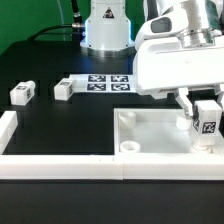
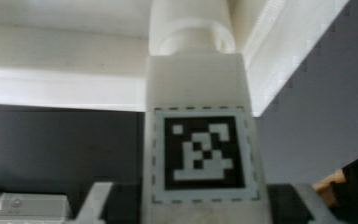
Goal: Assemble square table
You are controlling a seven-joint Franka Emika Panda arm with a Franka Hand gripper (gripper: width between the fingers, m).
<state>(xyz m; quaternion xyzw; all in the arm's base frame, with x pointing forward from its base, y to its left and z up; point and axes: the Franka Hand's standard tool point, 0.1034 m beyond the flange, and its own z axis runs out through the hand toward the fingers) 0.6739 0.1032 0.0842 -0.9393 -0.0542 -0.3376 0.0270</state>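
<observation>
Robot arm's gripper is clamped on a short white leg. It holds the leg upright, black-and-white tag toward the exterior camera, over the part of the white tabletop that lies on the exterior view's right. From this angle it cannot be told whether the leg's lower end touches the tray floor.

The tabletop rests on the black work surface, close behind the long white front wall. A round socket shows at its near corner on the exterior view's left.

Well apart from the tray, toward the exterior view's left, lie a first loose leg and a second loose leg. The marker board lies just beside the second.

In the wrist view the held leg runs up the middle of the frame, its tag plain and its narrower far end blurred. Grey fingers show on either side of it.
</observation>
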